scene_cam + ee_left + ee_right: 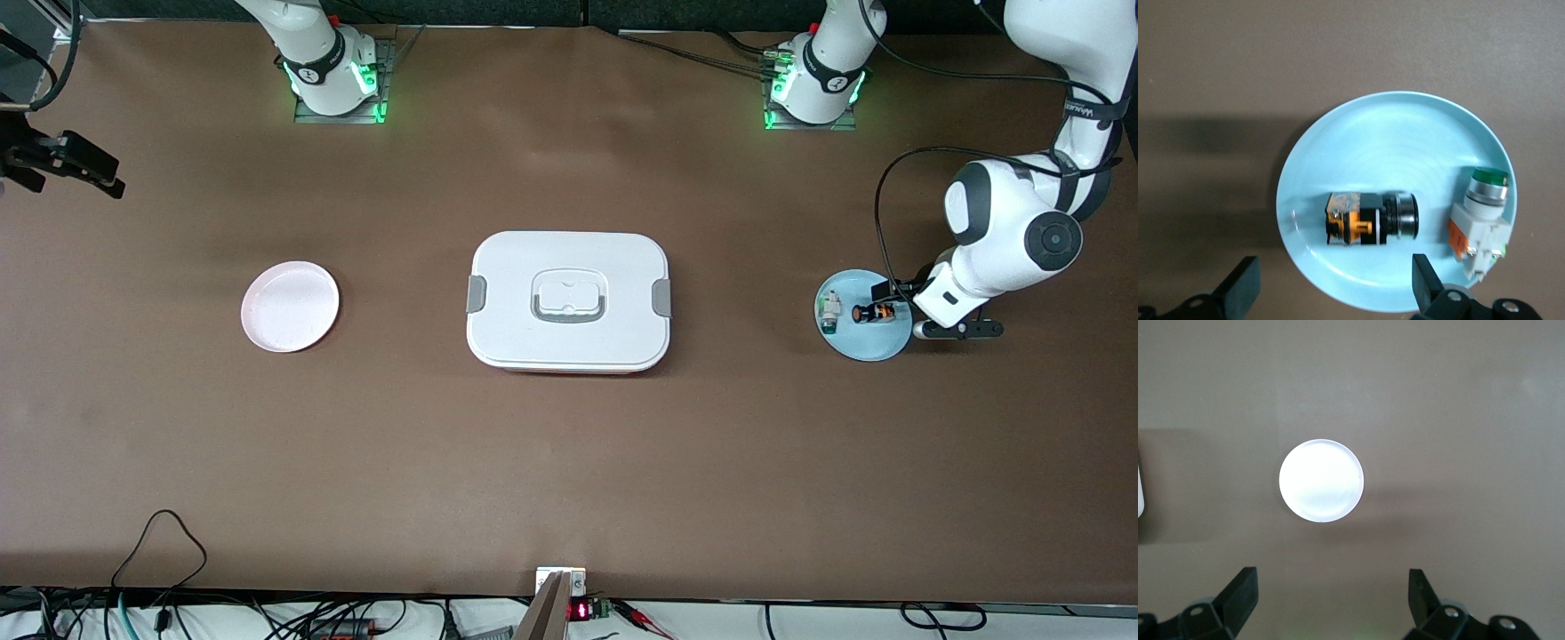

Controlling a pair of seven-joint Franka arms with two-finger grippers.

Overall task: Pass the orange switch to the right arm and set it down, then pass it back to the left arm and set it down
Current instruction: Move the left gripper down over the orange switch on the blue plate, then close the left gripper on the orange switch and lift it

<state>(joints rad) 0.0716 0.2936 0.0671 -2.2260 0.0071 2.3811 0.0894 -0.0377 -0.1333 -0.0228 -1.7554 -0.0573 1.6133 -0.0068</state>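
The left arm (996,267) covers the blue plate's (849,342) edge and its own tool.

The orange switch (1370,219), black-bodied with orange markings, is lying on its side in a light blue plate (1385,143) toward the left arm's end. The box (569,300), white with grey latches, is sitting closed mid-surface.

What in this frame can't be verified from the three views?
- Box contents: closed lid, front view.
- Right gripper: partly off frame in the front view; only its open fingertips show in the right wrist view.
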